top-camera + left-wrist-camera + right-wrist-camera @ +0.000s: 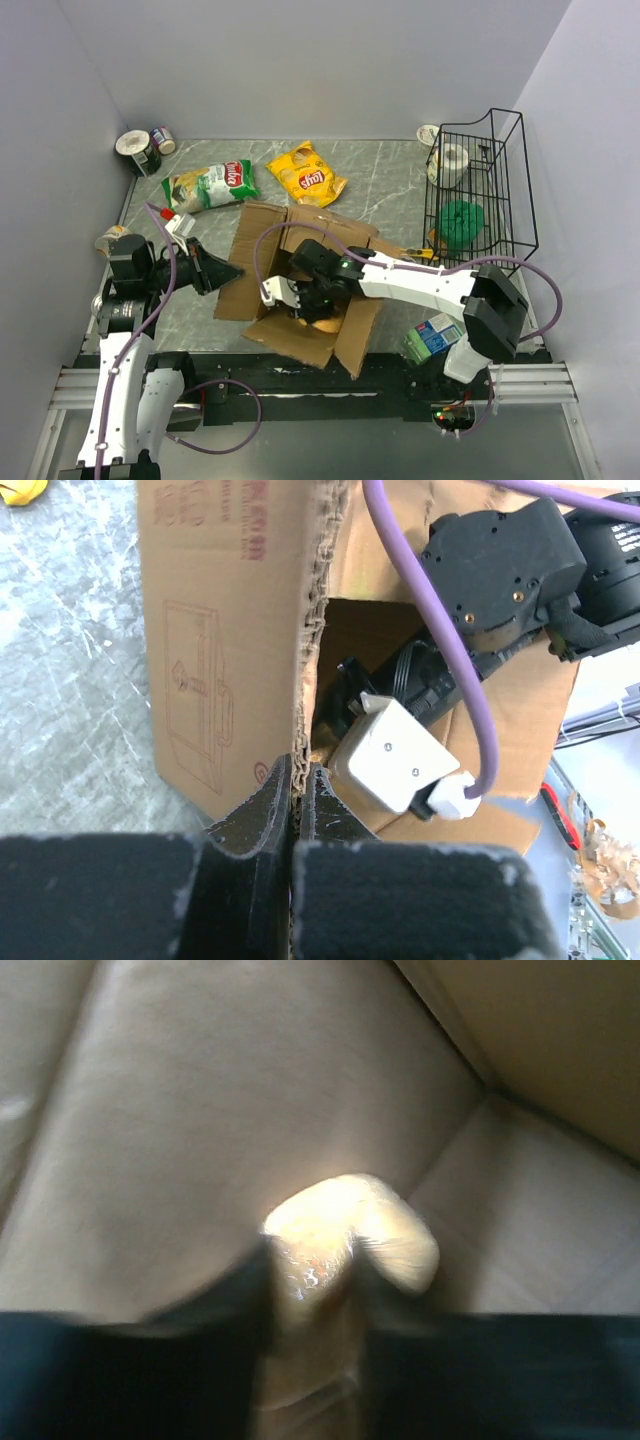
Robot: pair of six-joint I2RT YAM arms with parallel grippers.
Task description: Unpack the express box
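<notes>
Mounting rail (535, 381) fronts marbled table (390, 185), express box (258, 255), pale walls (300, 60).

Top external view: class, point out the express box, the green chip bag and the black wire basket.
express box (252, 220), top external view, on its opened left flap.
green chip bag (210, 186), top external view, on the middle of its front.
black wire basket (510, 215), top external view, on its right wire wall.

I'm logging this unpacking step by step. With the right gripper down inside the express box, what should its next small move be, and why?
Probably close the right gripper on the pale rounded item: it sits between the fingers inside the express box, while the left gripper pinches the box's edge, steadying it.
</notes>
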